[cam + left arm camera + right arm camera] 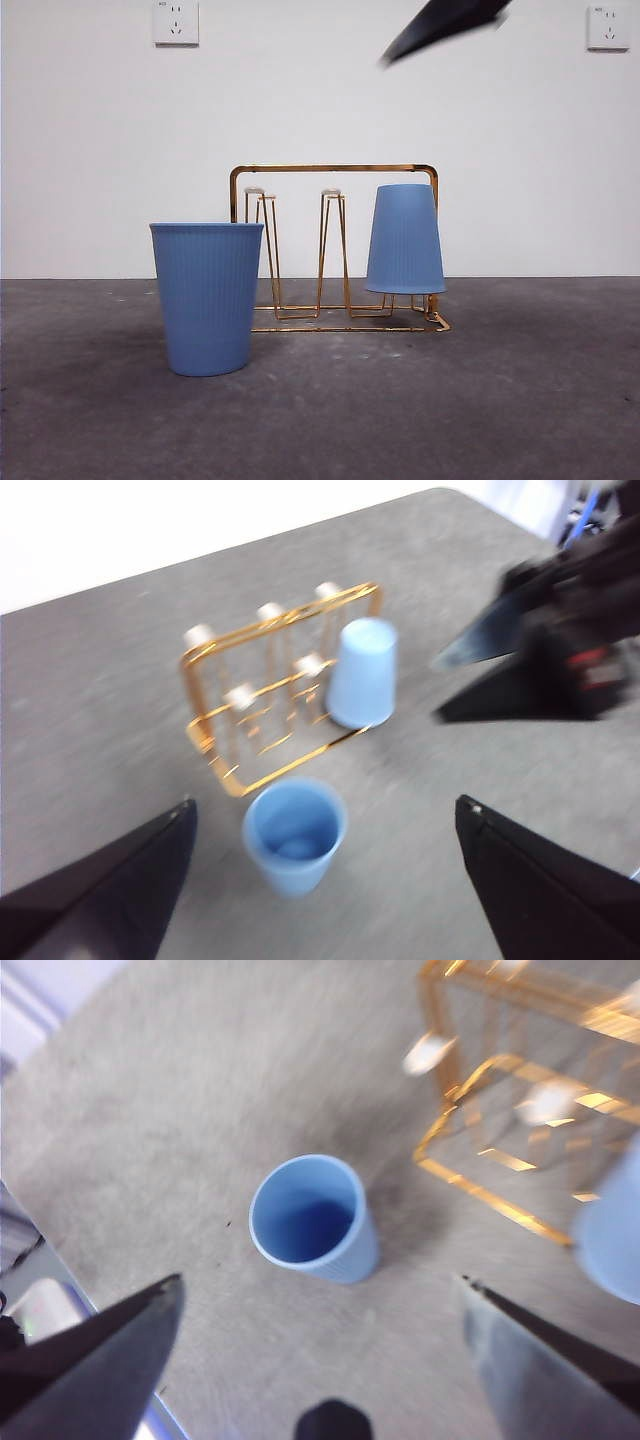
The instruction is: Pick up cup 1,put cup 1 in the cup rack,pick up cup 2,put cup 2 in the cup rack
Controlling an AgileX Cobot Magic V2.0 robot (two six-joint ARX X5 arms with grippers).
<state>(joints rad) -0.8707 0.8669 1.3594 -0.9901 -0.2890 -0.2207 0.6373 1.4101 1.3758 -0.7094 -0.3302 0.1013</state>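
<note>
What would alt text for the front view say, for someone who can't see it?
A gold wire cup rack stands on a grey table, with one blue cup upside down on its end prong. A second blue cup stands upright on the table in front of the rack's other end. A dark gripper tip shows at the top edge, before a white wall.

A low front camera looks level across the counter (520, 400) toward the wall, close to the cup rack (335, 250). Both wrist cameras look steeply down from above; all three views share the rack and upright blue cup (207, 298).
</note>
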